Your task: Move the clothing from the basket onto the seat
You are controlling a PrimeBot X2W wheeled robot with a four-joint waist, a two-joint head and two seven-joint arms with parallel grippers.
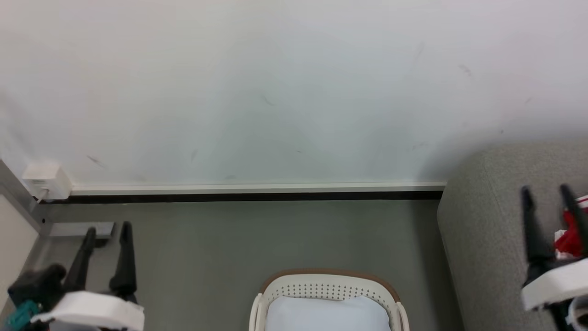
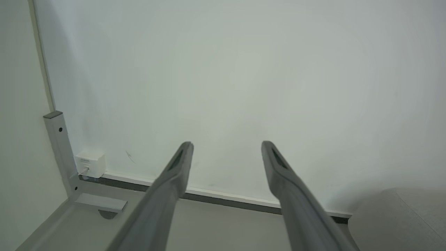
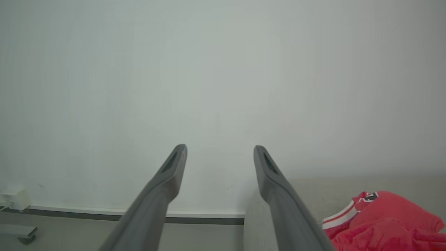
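Grey floor (image 1: 239, 239), smooth, runs to a pale wall (image 1: 275, 92) with a white baseboard (image 1: 257, 187) over a dark strip. Small white box (image 1: 46, 179) sits on the wall at the floor's far left corner, beside a grey metal frame leg (image 2: 61, 153).

The seat (image 1: 482, 220), light grey fabric, stands on the right with its rounded end facing the open floor and its back edge at the wall. The basket (image 1: 328, 290) is on the floor, cut off by the head view's bottom edge, well apart from the baseboard and near the seat's rounded end without touching it. A white cloth (image 1: 326, 315) lies inside it.

Wide bare floor lies between basket, wall and frame leg.

The clothing (image 3: 386, 216), red with white striped trim and a small black-and-white patch, lies bunched on the seat's top, well in from the rounded end.

Left pincer (image 1: 108, 227) hangs over the floor's left side near the frame leg, fingers apart, nothing between them, pointing toward the wall. Right pincer (image 1: 545, 188) is over the seat, fingers apart and empty, pointing toward the wall. The clothing lies just to its right, partly behind one finger in the head view.
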